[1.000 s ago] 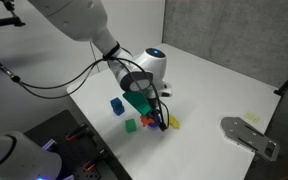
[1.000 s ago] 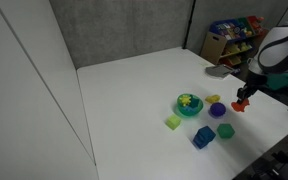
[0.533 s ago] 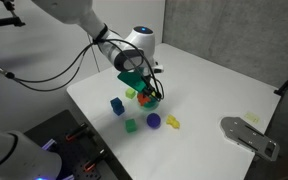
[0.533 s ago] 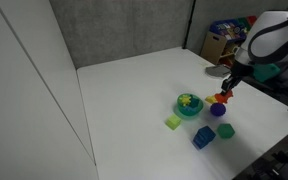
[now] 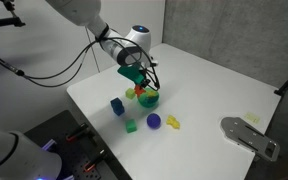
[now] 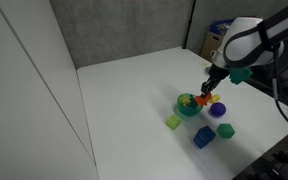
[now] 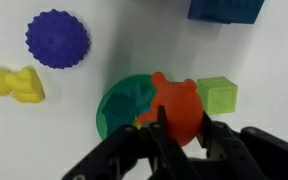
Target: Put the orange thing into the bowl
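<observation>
My gripper (image 7: 176, 128) is shut on the orange thing (image 7: 176, 105), a small orange-red toy figure, and holds it just above the green bowl (image 7: 124, 100). In an exterior view the orange thing (image 6: 203, 99) hangs over the right part of the bowl (image 6: 187, 106). In an exterior view the gripper (image 5: 142, 88) is over the bowl (image 5: 147, 98). Something yellow lies inside the bowl, partly hidden.
On the white table are a purple round piece (image 7: 57, 39), a yellow piece (image 7: 14, 84), a small green cube (image 7: 217, 96) and a blue block (image 7: 227, 8). A shelf with coloured items (image 6: 220, 35) stands beyond the table.
The gripper has carried the orange thing from beside the purple piece toward and over the green bowl. The other things have not moved.
</observation>
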